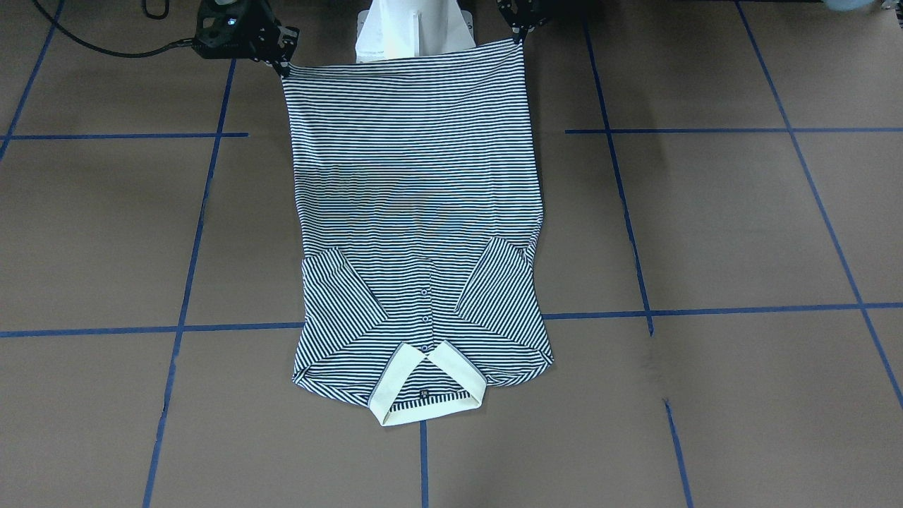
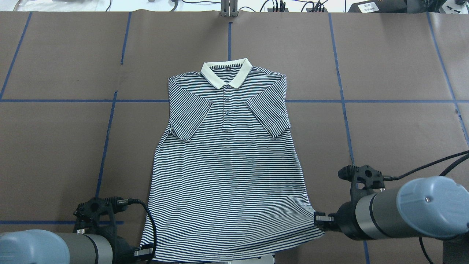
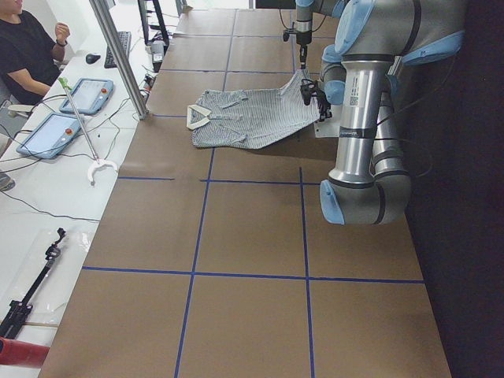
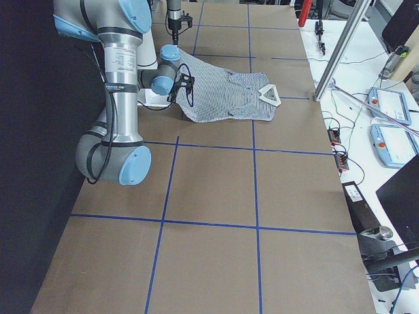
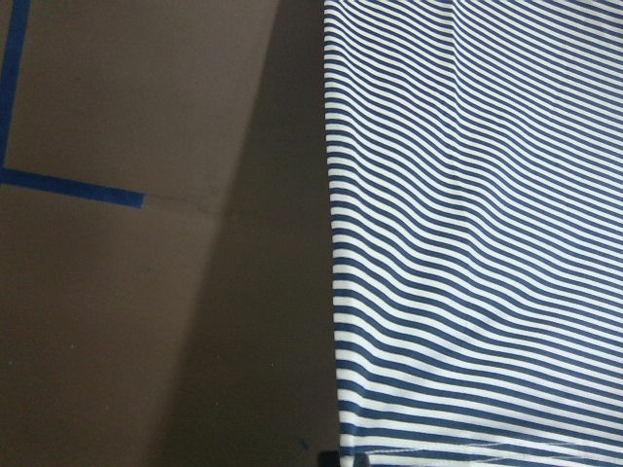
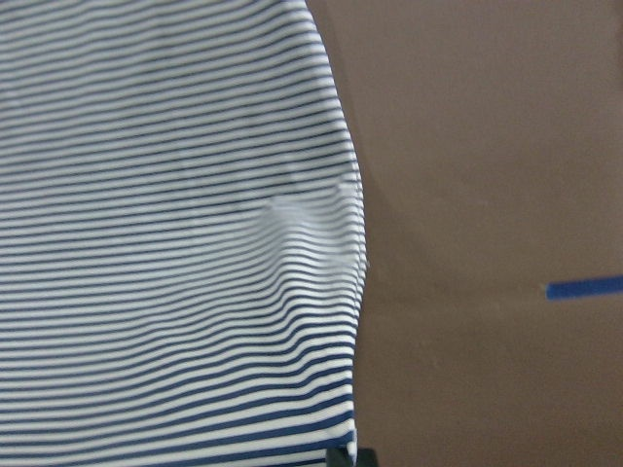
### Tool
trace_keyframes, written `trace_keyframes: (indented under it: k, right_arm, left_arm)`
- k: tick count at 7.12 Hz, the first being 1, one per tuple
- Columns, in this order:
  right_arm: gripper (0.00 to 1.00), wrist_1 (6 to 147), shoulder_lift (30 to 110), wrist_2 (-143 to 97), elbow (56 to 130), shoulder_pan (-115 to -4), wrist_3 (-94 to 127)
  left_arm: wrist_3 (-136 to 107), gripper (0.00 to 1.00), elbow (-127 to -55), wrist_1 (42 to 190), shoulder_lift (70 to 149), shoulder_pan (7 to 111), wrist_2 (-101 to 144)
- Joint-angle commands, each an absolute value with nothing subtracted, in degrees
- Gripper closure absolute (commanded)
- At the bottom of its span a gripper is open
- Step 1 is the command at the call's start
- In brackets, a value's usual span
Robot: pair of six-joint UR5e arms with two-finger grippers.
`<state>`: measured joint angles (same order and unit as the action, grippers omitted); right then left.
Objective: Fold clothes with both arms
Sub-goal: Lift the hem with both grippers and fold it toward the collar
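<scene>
Left black claw [image 2: 144, 252], right black claw [image 2: 319, 218]: I am clenching both on hem corners of navy-and-white striped polo shirt [image 2: 227, 165].

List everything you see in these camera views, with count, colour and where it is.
polo shirt: one, navy-and-white stripes with cream collar, mid-table, sleeves folded onto the chest, collar away from the robot.
table: one, brown with blue tape lines, under the shirt.
pedestal block: one, white, at the robot's base behind the hem.
tablets: two, blue-framed, on the side bench.
operator: one, black top, seated by that bench.
left end effector: one, black, pinching the hem corner on the robot's left.
right end effector: one, black, pinching the hem corner on the robot's right.
</scene>
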<state>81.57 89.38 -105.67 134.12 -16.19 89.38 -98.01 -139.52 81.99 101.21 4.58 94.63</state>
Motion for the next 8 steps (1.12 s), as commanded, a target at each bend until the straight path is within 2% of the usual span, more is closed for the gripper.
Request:
trace_keyframes:
  k: [1, 2, 4, 8]
  right_arm:
    - [1.0, 81.7, 84.0, -105.0, 128.6, -24.2, 78.5]
    - [1.0, 81.5, 80.5, -105.0, 124.5, -28.4, 73.5]
    - [1.0, 80.9, 73.4, -104.9, 115.2, -34.6, 65.5]
    - [1.0, 77.5, 60.2, -105.1, 96.8, -43.8, 62.1]
  left_arm:
    - [-93.6, 1.0, -138.3, 82.0, 103.7, 12.4, 94.7]
    - [-90.5, 1.0, -135.1, 82.0, 107.4, 18.0, 94.9]
    - [-83.1, 1.0, -123.4, 82.5, 113.0, 29.5, 97.2]
    - [-80.4, 1.0, -110.0, 91.6, 116.4, 38.3, 100.0]
